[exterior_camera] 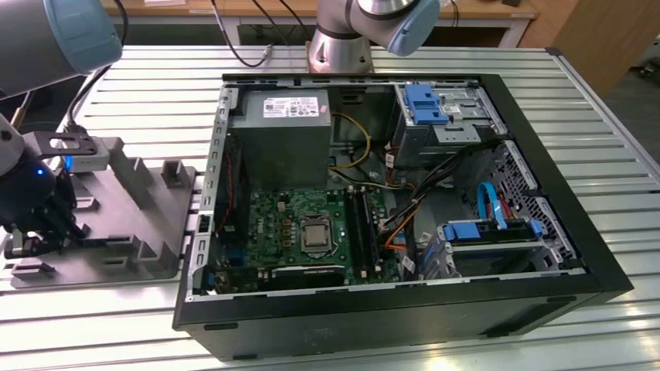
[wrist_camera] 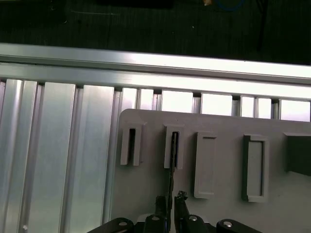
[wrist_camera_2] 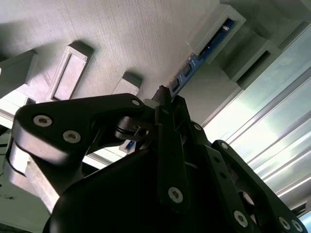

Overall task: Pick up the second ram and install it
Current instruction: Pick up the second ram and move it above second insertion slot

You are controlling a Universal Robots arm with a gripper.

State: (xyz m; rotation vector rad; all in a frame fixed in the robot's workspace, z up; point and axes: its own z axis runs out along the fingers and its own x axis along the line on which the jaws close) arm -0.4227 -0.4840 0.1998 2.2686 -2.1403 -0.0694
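**A:** Why is the computer case [exterior_camera: 413,309] lying on its side on the slatted aluminium table [exterior_camera: 577,85]?

**B:** Likely so the green motherboard [exterior_camera: 278,216] faces upward through the open side. Its long black memory slots [exterior_camera: 361,224] can then be reached from straight above.

**A:** And the grey holder fixture [exterior_camera: 124,216] beside it, toward the exterior view's left?

**B:** It looks like a parts stand. Its raised slotted blocks keep flat parts on edge and in a known place, near the case but not touching the board.

**A:** Where is the second ram?

**B:** It is in that fixture, well apart from the motherboard. In the second wrist view the second ram [wrist_camera_2: 187,73] is a blue stick on its long edge, its far end seated in a slotted block [wrist_camera_2: 214,36]. In the first wrist view it [wrist_camera: 171,170] shows edge-on as a thin dark line running out of a block. Standing it like that leaves both flat faces free, I judge.

**A:** And the gripper?

**B:** The gripper [exterior_camera: 31,239] is low over the fixture. Both wrist views place it [wrist_camera: 170,203] around the stick's middle. The fingers [wrist_camera: 182,201] are drawn narrow, one on each flat face, and appear to pinch the stick. It has not been lifted out of its block.
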